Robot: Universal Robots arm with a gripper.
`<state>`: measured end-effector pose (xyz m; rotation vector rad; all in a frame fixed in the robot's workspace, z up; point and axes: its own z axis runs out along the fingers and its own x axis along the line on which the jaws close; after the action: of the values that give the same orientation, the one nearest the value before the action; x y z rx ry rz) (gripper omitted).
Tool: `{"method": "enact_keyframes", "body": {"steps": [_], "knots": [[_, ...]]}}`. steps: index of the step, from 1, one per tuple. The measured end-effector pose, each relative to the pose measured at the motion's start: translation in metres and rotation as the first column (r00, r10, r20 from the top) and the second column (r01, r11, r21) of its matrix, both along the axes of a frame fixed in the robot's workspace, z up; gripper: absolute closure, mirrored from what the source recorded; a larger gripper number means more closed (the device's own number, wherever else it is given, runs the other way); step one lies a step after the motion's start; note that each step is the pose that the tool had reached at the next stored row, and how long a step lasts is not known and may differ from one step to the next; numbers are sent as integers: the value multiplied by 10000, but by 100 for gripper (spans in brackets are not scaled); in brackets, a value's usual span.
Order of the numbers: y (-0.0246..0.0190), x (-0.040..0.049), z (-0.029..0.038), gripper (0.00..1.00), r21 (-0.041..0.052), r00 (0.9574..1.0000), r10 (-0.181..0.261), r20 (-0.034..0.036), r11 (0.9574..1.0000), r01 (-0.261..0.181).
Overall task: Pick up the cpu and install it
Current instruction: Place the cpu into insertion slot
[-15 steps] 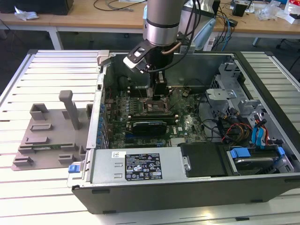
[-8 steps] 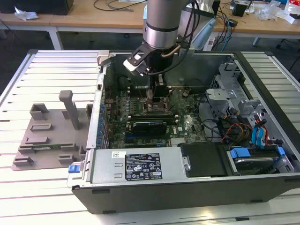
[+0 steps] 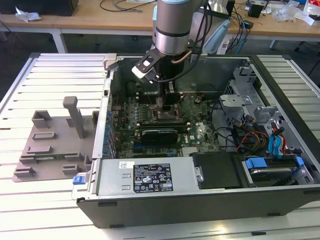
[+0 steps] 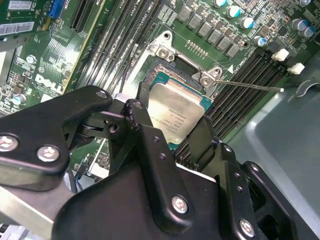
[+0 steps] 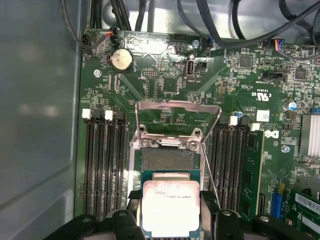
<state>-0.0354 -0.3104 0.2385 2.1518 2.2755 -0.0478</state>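
While the arm (image 3: 172, 30) reaches down into the open computer case (image 3: 139, 174) at the centre of the exterior view, the gripper (image 3: 165, 107) sits low over the green motherboard (image 5: 165, 80). Its fingers (image 4: 142, 130) are clamped on the cpu (image 5: 171, 206), one on each of two opposite edges, with the silvery top facing up. In both wrist views the cpu overlaps one edge of the socket (image 5: 167, 159); the rest of the contact field is bare. Cannot tell whether chip and socket touch. The load plate (image 5: 177, 107) stands tilted open on the socket's far side from the cpu. Its thin lever (image 5: 211, 175) runs at an angle just beside one bank of memory slots (image 5: 102, 160). A grey tray (image 3: 50, 150) lies on the slatted table (image 3: 60, 75) at the exterior view's left, apart from the case.
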Motion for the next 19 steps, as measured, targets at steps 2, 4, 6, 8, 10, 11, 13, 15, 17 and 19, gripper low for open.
{"method": "enact_keyframes", "body": {"steps": [2, 4, 6, 8, 10, 11, 13, 15, 17, 19], "knots": [[0, 0, -17, 45, 0, 10000, 0, 0, 10000, 0], [0, 0, -37, 45, 0, 10000, 0, 0, 10000, 0], [0, 0, -58, 45, -4, 10000, 0, 0, 10000, 0], [0, 0, -94, 45, -5, 10000, 0, 0, 10000, 0], [0, 0, -128, 45, -10, 10000, 0, 0, 10000, 0], [0, 1, -142, 45, -18, 10000, -1, 0, 10000, 1], [3, 4, -157, 45, -145, 10000, -7, 0, 9999, 7], [6, 6, -168, 45, -326, 10000, -36, 1, 9995, 36], [6, 14, -208, 45, -345, 10000, -83, -1, 9994, 83], [7, 18, -255, 45, -345, 9997, -225, -2, 9992, 225]]}}
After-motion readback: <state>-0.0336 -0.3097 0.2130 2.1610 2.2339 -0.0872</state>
